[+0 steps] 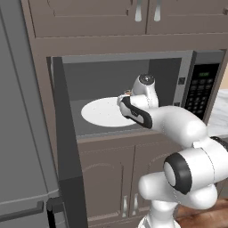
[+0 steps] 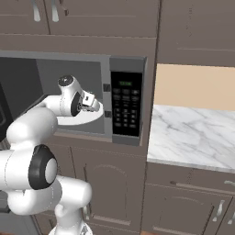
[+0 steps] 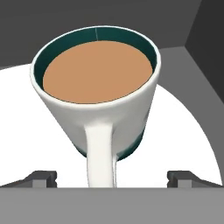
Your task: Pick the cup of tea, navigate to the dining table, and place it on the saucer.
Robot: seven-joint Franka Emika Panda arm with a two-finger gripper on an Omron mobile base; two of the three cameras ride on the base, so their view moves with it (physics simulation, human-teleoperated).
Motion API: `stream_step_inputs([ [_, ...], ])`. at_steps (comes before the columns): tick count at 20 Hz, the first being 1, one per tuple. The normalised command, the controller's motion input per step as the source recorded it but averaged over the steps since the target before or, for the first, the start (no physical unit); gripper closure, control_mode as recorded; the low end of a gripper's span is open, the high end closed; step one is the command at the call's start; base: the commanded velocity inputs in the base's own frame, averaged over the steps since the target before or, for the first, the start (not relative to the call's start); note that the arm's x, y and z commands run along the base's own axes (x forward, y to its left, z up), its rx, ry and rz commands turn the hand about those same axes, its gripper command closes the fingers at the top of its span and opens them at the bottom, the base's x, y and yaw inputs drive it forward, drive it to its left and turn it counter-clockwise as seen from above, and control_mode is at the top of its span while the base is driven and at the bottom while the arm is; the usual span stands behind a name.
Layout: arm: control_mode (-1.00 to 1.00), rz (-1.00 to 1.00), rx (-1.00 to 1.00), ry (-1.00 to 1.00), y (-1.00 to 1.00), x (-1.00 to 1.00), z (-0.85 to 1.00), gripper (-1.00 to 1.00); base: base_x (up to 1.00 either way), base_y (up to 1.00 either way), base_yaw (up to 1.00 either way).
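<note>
Surface: cup of tea (image 3: 94, 94) stands on white microwave plate (image 1: 100, 112), at 12 o'clock from the gripper (image 3: 112, 177).
Jaws: spread wide, handle between, untouched.
Room: open microwave (image 1: 196, 84), dark cabinets (image 1: 111, 173).

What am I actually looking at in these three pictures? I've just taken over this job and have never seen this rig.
You are seeing one moment from three cameras. The machine is a white robot arm on a driving base, reaching into an open microwave set among dark wood cabinets. Two cameras ride on the base behind the arm, one to its left and one to its right; the right one also shows a marble counter beside the microwave.

The third camera sits on the hand and looks along the gripper. Its jaws stand wide open, one fingertip on each side of the handle, gripping nothing. Right ahead is the cup of tea, full of brown liquid, standing on the microwave's round white plate. The cup has not been picked up yet.
</note>
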Motion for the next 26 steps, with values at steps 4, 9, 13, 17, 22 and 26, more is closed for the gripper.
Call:
stream_step_inputs([
  [4, -1.0, 0.0, 0.0, 0.0, 0.0, 0.0, 0.0, 1.0, 0.0, 0.0, 0.0],
  [9, -1.0, 0.0, 0.0, 0.0, 0.0, 0.0, 0.0, 1.0, 0.0, 0.0, 0.0],
  [13, -1.0, 0.0, 0.0, 0.0, 0.0, 0.0, 0.0, 1.0, 0.0, 0.0, 0.0],
  [17, -1.0, 0.0, 0.0, 0.0, 0.0, 0.0, 0.0, 1.0, 0.0, 0.0, 0.0],
  [22, -1.0, 0.0, 0.01, -0.03, -0.05, -0.36, 0.0, 1.0, 0.0, 0.0, 0.0],
  [26, -1.0, 0.01, 0.03, -0.16, -0.08, -0.92, 0.0, 1.0, 0.0, 0.0, 0.0],
])
